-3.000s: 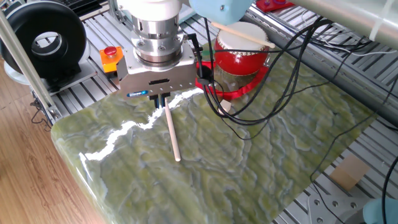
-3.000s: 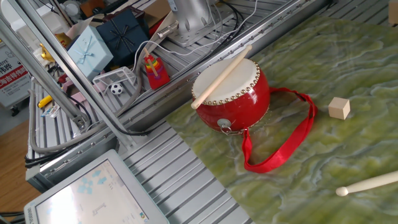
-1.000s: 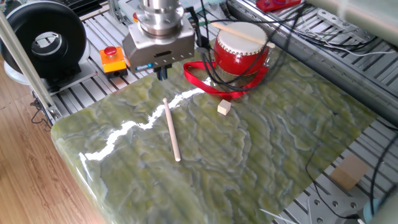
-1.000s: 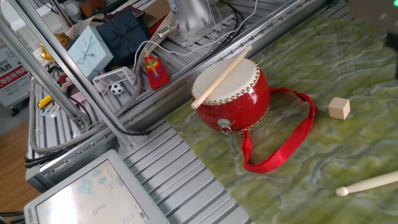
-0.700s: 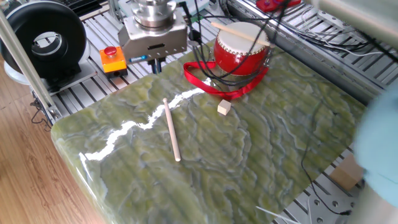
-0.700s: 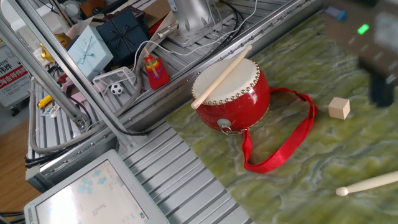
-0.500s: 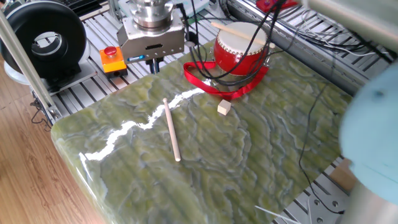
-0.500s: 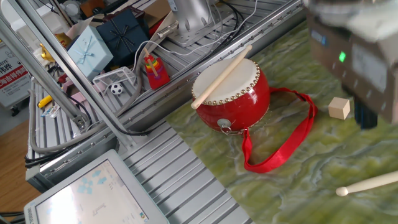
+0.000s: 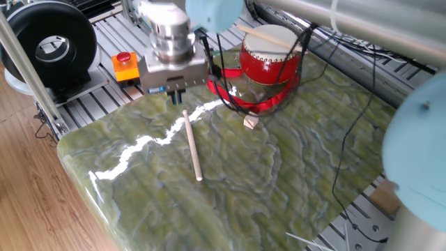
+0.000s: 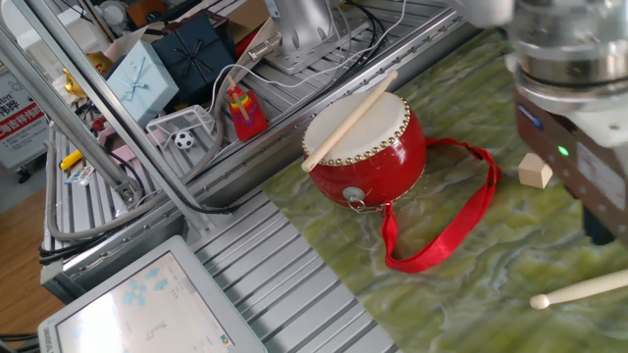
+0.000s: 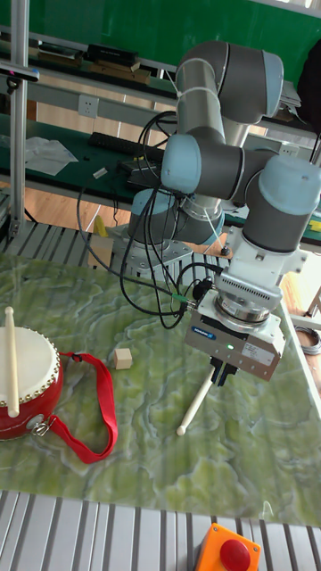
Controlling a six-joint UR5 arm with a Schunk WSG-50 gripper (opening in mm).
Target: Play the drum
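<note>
- Presently, the gripper is seen hanging over the green marbled table, just above the far end of a loose drumstick that lies flat on the surface.
- Its short dark fingers are pointed down; nothing is seen held between them, and they stand close together.
- The drum is found near the table's edge, well apart from the gripper; upright, red body, cream skin edged with gold studs.
- A second drumstick is laid across the drum skin, one end overhanging the rim.
- A red ribbon strap is attached at the drum's side and is spread in a loop on the table beside it.
- A small wooden cube is noted on the table, between the drum and the loose drumstick, touching neither.
- An orange box with a red button is seen off the marbled surface, on the slatted metal frame beside the gripper.
- Black cables are draped from the arm over the table.
</note>
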